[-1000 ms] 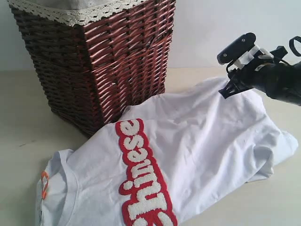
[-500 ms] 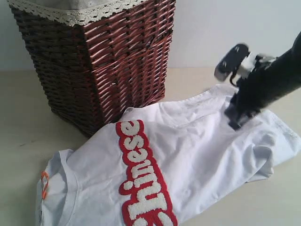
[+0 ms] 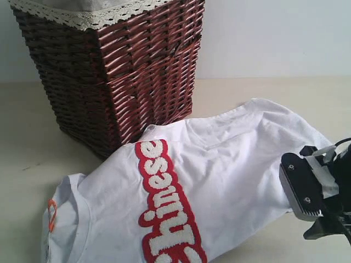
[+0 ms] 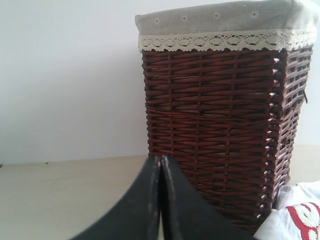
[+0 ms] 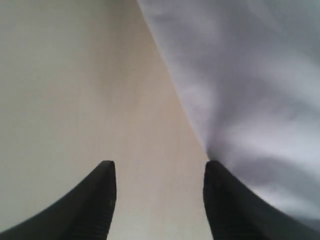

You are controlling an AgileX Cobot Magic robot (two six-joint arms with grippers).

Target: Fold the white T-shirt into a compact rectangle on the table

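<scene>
The white T-shirt lies face up across the table, its red-outlined fuzzy letters running toward the front and the orange neck tag at the left. My right gripper is low at the shirt's near right edge. In the right wrist view it is open with bare table between the fingers, and the shirt's edge runs beside one fingertip. My left gripper is shut and empty, pointing at the basket; a corner of the shirt shows beside it.
A tall dark brown wicker basket with a lace-trimmed cloth liner stands at the back left, its base touching the shirt's far edge. In the left wrist view the basket stands just beyond the fingers. A pale wall runs behind the table.
The right gripper has swung from the shirt's far right corner down to its near right edge, and its jaws now stand apart. The shirt's right part lies more spread out.
</scene>
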